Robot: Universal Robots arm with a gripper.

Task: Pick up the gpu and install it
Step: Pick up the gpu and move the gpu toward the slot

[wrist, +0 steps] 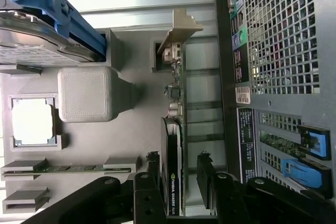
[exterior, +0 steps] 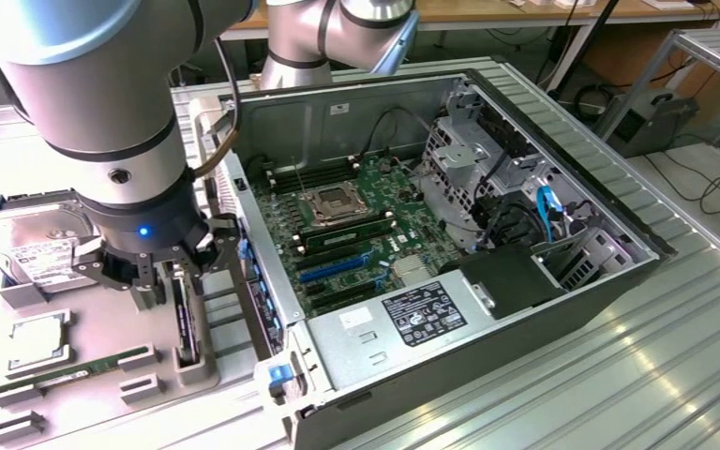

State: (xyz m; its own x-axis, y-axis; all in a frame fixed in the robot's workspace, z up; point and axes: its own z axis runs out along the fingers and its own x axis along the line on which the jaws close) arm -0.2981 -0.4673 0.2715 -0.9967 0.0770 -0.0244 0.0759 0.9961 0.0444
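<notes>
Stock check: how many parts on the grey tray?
4: hard drive, processor and memory stick along the exterior view's left; gpu on edge, straddled by the open gripper. Arm may hide more.

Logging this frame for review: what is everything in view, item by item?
computer case: one, grey, open, centre
motherboard: one, green, inside the case
tray: one, grey, beside the case at the exterior view's left
gpu: one, black with silver bracket, on edge in the tray
hard drive: one, silver, in the tray
processor: one, silver, in a tray pocket
memory stick: one, green, in the tray
arm: one, grey, above the tray
gripper: one, black, open, straddling the gpu
</notes>
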